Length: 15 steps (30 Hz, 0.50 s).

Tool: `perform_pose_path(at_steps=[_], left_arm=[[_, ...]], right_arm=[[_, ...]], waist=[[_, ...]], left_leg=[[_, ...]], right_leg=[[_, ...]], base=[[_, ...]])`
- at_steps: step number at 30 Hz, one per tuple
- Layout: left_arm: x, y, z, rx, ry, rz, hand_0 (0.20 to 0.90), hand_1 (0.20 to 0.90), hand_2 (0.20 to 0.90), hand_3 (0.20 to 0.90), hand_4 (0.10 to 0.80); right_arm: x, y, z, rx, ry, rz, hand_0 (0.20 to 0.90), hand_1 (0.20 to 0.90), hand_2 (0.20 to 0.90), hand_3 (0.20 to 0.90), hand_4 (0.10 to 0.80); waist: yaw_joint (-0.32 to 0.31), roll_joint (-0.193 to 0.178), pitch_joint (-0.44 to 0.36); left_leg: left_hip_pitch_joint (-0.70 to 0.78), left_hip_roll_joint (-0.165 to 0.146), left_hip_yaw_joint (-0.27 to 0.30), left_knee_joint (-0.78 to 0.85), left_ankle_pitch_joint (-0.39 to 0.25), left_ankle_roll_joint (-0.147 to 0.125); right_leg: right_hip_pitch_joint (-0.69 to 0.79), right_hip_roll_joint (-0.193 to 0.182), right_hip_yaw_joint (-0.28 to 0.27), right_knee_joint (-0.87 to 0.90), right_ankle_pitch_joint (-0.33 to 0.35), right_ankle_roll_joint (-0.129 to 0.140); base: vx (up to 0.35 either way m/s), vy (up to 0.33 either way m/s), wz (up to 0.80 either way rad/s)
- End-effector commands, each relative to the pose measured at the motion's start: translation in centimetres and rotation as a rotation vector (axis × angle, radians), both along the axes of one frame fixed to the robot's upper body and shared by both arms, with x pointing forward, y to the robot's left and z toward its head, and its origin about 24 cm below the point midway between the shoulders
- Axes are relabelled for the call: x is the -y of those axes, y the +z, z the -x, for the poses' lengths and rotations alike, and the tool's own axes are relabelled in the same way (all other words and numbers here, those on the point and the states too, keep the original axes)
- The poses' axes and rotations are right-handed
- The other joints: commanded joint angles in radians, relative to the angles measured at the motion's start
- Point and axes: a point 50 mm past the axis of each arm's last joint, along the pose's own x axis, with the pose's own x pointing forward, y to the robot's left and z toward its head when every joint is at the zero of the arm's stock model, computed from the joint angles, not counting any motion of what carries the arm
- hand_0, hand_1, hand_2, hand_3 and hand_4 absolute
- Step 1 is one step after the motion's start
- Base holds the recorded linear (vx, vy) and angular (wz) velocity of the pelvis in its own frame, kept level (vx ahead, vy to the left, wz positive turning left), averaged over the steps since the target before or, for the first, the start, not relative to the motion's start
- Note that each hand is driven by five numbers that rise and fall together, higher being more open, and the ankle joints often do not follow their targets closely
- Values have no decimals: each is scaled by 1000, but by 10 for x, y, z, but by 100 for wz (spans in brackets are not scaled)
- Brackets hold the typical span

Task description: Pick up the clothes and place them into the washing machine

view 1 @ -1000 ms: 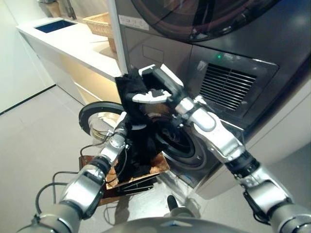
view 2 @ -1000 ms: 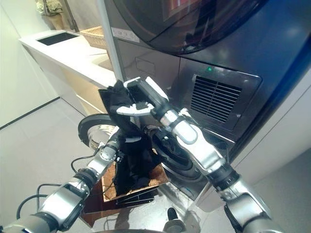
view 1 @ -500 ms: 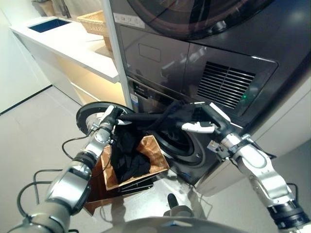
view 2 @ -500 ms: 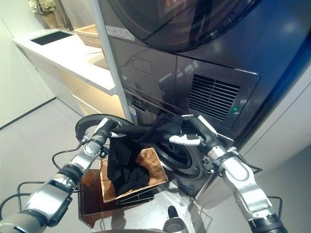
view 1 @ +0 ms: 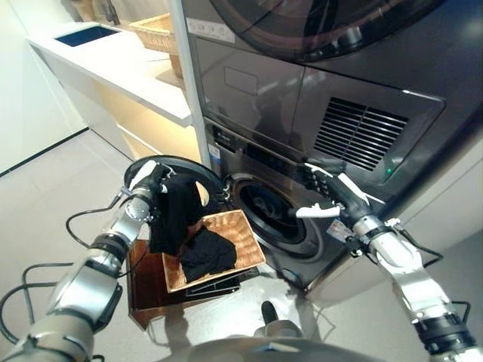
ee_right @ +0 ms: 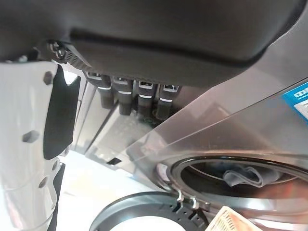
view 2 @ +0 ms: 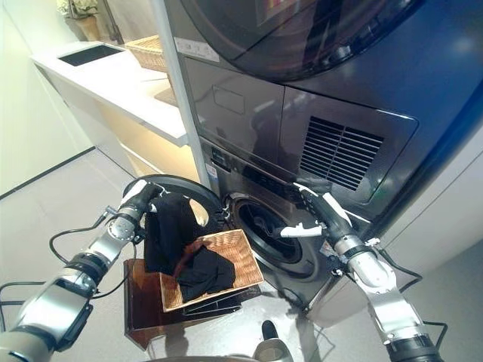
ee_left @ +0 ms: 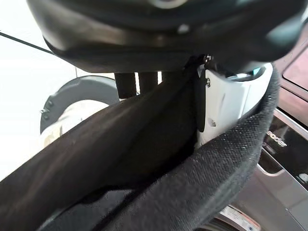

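Observation:
My left hand (view 1: 151,185) is shut on a black garment (view 1: 172,215), which hangs from it over the left end of a wicker basket (view 1: 245,230). In the left wrist view the white-covered thumb (ee_left: 231,101) pinches the garment (ee_left: 120,159). More black cloth (view 1: 207,253) lies in the basket. The washing machine's round opening (view 1: 268,211) is just behind the basket, and its door (view 1: 181,161) is swung open to the left. My right hand (view 1: 332,197) hovers open and empty to the right of the opening. A grey cloth (ee_right: 243,175) lies inside the drum.
The basket rests on a dark brown stand (view 1: 147,290) on the floor. A white counter (view 1: 113,64) with another wicker basket (view 1: 155,34) runs along the left. A vent grille (view 1: 358,136) sits above my right hand.
The black garment was stretched between both hands; my right hand has let go and opened. The garment now hangs from my left hand alone, lower and over the basket.

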Motion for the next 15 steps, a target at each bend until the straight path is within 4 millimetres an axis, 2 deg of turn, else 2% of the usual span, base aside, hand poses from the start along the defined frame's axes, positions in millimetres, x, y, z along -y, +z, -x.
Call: perform_pose_path(at_steps=[1,10,13,14,15], left_arm=[[-6,91,-38,328,-14,-4,200,200,200,200,300],[-10,105,-39,373,-16,-9,200,200,200,200,300],[-11,115,-41,392,-32,-44,200,200,200,200,300],[-10,122,-42,408,-46,-55,200,200,200,200,300],[-10,123,-42,408,-46,-56,200,200,200,200,300]], right_arm=[[9,54,-26,287,-51,10,900,900,900,900,800],[-1,46,-37,245,-9,62,900,900,900,900,800],[-2,37,-43,199,-20,74,900,900,900,900,800],[-3,26,-47,152,-34,50,900,900,900,900,800],[-3,26,-47,153,-33,49,900,900,900,900,800]], waist=[[40,2,-74],[57,1,-71],[66,1,-72],[74,3,-73],[73,2,-72]], left_leg=[[-68,-1,-41,85,-56,-26],[-68,-4,-49,83,-55,-23],[-69,-6,-53,84,-55,-22],[-69,-7,-56,84,-55,-22],[-69,-7,-56,84,-55,-22]], right_leg=[[34,-31,-18,68,-138,38],[39,-36,-25,67,-136,39],[43,-39,-29,65,-136,40],[45,-41,-32,65,-136,39],[45,-41,-32,64,-136,39]], base=[[-6,2,6],[-1,0,1],[0,0,0],[-4,10,3],[0,0,0]])
